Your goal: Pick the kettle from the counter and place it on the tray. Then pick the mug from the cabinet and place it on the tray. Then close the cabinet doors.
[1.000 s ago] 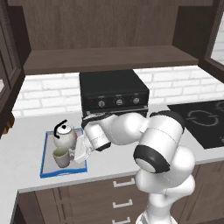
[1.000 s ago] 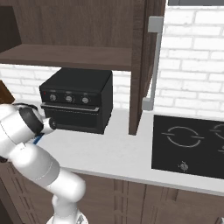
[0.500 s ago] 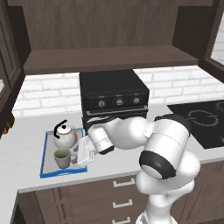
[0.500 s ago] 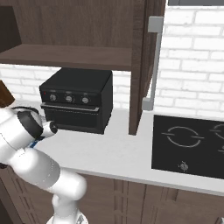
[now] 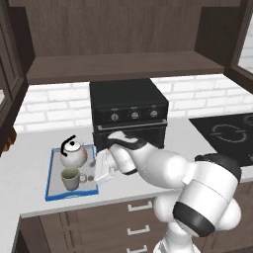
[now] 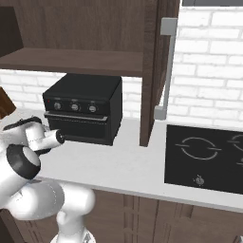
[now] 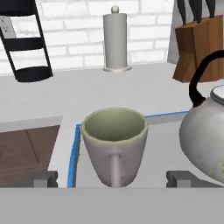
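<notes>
The blue-rimmed tray [image 5: 50, 179] lies on the counter [image 5: 29, 168] left of the oven. On it stand the white kettle [image 5: 73, 154] with its black arched handle and, in front, the grey-beige mug [image 5: 70, 178]. My gripper [image 5: 102, 168] hovers open just right of the tray. In the hand view the mug [image 7: 114, 146] stands upright straight ahead with its handle toward me, the kettle [image 7: 205, 131] to its right, and the tray rim [image 7: 73, 154] is visible. The gripper [image 7: 113, 178] has both fingertips [image 7: 43, 178] wide apart, holding nothing. The cabinet [image 5: 123, 66] is open, with its door [image 6: 153, 71] swung out.
A black oven [image 5: 129, 111] stands behind my arm, with a cooktop [image 5: 227, 131] to the right. In the hand view, beyond the tray, are a paper-towel holder [image 7: 115, 37], a knife block [image 7: 199, 41] and a black rack [image 7: 26, 43]. The counter edge runs close on the left.
My hand has drawn back a little to the right, away from the mug, and the elbow has swung right. Mug and kettle stay put on the tray.
</notes>
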You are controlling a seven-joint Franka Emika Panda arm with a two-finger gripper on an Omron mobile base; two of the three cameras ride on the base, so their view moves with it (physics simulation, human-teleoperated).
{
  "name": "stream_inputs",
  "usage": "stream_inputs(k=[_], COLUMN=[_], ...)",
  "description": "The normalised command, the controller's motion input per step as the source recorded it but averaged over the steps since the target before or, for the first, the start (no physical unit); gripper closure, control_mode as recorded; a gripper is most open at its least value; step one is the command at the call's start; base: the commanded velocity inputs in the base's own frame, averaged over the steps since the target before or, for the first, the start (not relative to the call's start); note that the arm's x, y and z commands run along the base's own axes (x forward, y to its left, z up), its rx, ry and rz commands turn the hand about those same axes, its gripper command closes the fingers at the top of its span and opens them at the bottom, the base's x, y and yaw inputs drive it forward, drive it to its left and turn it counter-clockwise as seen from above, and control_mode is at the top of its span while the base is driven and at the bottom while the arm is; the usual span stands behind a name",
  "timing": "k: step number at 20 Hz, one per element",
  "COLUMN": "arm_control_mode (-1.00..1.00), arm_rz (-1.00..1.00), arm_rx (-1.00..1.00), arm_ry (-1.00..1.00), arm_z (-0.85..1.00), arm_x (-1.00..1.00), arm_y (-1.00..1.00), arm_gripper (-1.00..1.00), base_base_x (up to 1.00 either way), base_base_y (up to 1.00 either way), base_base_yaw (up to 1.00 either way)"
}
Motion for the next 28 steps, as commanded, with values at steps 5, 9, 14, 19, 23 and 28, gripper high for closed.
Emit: stream_inputs(k=[5, 9, 14, 19, 23, 28], arm_control_mode=[-1.0, -1.0, -1.0, -1.0, -1.0, -1.0], arm_rz=[-0.22, -0.25, -0.26, -0.24, -0.29, -0.3], arm_rx=[0.0, 0.0, 0.0, 0.0, 0.0, 0.0], arm_ry=[0.13, 0.17, 0.15, 0.08, 0.0, 0.04], arm_z=[0.53, 0.53, 0.52, 0.44, 0.35, 0.29], arm_x=[-0.23, -0.3, -0.29, -0.33, -0.41, -0.34], arm_y=[-0.22, -0.21, -0.21, -0.27, -0.31, -0.26], arm_gripper=[-1.0, -1.0, -1.0, -1.0, -1.0, -1.0], base_base_x=[0.0, 0.0, 0.0, 0.0, 0.0, 0.0], base_base_y=[0.0, 0.0, 0.0, 0.0, 0.0, 0.0], base_base_yaw=[0.0, 0.0, 0.0, 0.0, 0.0, 0.0])
